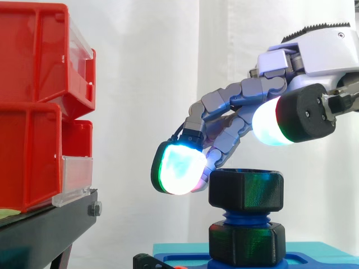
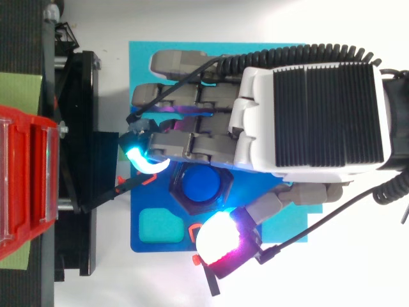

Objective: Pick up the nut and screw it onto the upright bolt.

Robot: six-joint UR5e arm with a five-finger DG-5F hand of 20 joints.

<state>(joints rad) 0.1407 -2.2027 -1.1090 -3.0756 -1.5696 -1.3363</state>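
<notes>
Hand (image 2: pixel 313 115) arched over the nut (image 1: pixel 245 189), which sat atop the upright bolt (image 1: pixel 245 217) for threading; whether its fingers (image 1: pixel 224 101) gripped could not be told.

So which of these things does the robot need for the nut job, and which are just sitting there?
For the job:
- black nut, already sitting on the blue bolt
- hand, just above the nut
- blue base under the bolt

Just sitting there:
- red bins
- black stand beneath them
</notes>
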